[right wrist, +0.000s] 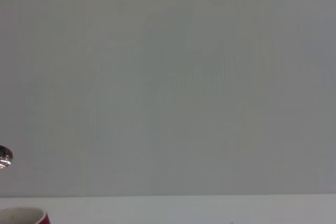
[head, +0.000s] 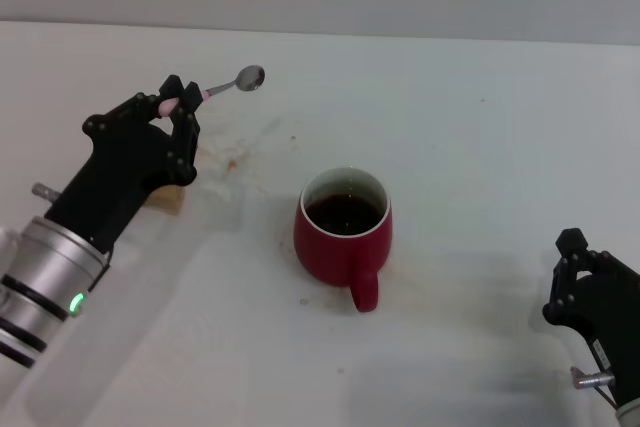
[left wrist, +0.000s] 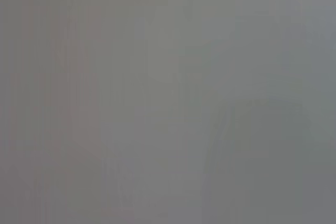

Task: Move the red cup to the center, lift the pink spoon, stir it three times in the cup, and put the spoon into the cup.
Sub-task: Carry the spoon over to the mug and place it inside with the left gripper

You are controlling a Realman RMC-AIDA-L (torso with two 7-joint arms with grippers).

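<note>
The white table (head: 470, 127) carries the whole scene, and on it, near the middle of the head view, stands the red cup (head: 341, 239) with dark liquid inside and its loop handle turned toward the robot. The left arm reaches in from the robot's left side, and the left gripper (head: 178, 97) is clenched on the pale pink handle of the pink spoon (head: 228, 85), held in the air well apart from the cup. The right gripper (head: 578, 257) sits parked low on the robot's right, near the cup but not touching it; its fingers are together, with nothing between them. The relation that matters is this: the cup lies to the robot's right of the spoon and nearer the robot, so the bowl has to travel that way and then descend. The spoon's long axis runs nearly level, handle at the fingers and grey bowl pointing to the robot's right and slightly away, so I judge it must tip bowl-down before it can enter the cup's mouth. Only 1 arm, the left, holds the tool. A tan block (head: 168, 197) peeks out beneath the left arm.
</note>
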